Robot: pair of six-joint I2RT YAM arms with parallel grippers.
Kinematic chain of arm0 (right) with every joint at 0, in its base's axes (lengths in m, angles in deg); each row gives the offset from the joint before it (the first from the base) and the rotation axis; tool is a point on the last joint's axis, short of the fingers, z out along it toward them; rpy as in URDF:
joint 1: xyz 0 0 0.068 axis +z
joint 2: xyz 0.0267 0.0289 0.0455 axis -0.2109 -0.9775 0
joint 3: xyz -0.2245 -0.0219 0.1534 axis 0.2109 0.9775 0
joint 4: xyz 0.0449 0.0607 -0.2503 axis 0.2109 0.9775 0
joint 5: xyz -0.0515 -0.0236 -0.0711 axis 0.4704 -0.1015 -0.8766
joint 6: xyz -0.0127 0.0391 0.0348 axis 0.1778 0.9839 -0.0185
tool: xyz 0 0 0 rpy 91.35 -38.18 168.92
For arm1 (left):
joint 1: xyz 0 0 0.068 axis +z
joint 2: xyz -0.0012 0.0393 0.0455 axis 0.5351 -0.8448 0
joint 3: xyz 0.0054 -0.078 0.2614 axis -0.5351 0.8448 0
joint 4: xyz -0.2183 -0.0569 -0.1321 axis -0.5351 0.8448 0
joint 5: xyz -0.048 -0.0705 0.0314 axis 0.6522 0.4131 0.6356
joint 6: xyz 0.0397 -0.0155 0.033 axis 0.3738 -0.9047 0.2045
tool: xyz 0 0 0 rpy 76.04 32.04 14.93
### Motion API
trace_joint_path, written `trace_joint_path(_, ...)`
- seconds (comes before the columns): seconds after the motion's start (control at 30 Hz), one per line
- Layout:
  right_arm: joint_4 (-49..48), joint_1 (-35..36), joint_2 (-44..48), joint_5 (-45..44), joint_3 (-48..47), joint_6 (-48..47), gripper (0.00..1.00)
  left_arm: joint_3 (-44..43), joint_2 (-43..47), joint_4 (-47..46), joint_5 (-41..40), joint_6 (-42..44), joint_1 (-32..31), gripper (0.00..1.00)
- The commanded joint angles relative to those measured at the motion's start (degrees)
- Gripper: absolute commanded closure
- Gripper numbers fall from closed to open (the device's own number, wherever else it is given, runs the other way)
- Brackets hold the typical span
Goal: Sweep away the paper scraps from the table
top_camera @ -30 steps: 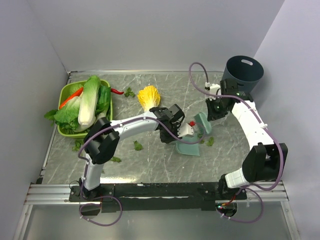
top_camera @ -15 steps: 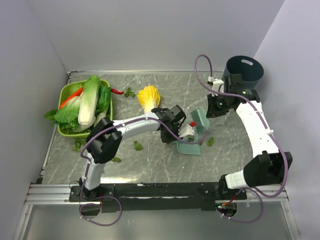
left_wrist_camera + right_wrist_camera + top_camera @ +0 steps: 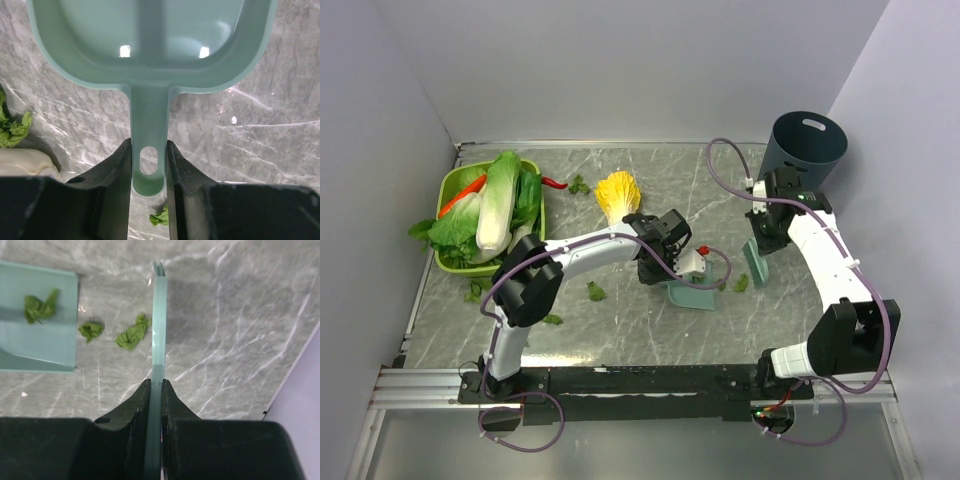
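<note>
The left fingers (image 3: 170,154) are closed on the handle of the teal dustpan (image 3: 150,45), one pressed on each side just above the hanging hole. The dustpan lies flat on the grey-green marbled worktop (image 3: 650,330) near its middle, its open mouth turned towards the right arm.

The right fingers (image 3: 165,391) are clamped on a teal hand brush (image 3: 159,315), which is seen edge-on in the right wrist view and is held upright with its lower edge at the worktop. It stands to the right of the dustpan, apart from it.

One of the paper scraps (image 3: 40,307) lies inside the dustpan, near its lip. Two more are seen on the worktop between the dustpan's lip and the brush: a small one (image 3: 91,330) just off the lip and a larger one (image 3: 132,334) touching or nearly touching the brush. Further scraps are scattered left of the dustpan (image 3: 595,291), near the left arm's elbow (image 3: 552,319) and towards the far edge (image 3: 578,185).

A lime-green basket (image 3: 448,188) holding napa cabbages (image 3: 500,205) is set at the far left. A red chilli (image 3: 553,183) lies just beside it, and a yellow-topped cabbage half (image 3: 618,192) lies further right. A dark round bin (image 3: 807,150) stands in the far right corner.
</note>
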Motion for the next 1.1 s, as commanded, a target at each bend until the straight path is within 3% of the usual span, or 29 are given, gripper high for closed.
trace_joint_path(0.0,-0.6,-0.2,-1.5,3.2,0.8,3.4,1.00,-2.5,0.2,2.3,-0.1,1.4,0.1,0.99)
trace_joint_path(0.33,1.2,0.8,-5.2,33.4,-3.5,9.1,1.00,-2.4,-1.4,1.6,2.5,-0.1,-0.3,0.99)
trace_joint_path(0.83,5.2,-1.9,9.8,22.2,-6.8,1.5,1.00,5.8,5.2,-10.2,6.7,-2.4,2.4,0.99)
trace_joint_path(1.07,0.7,-3.2,15.8,22.1,-7.2,2.6,1.00,6.7,10.9,-7.6,6.4,-2.7,4.7,0.99)
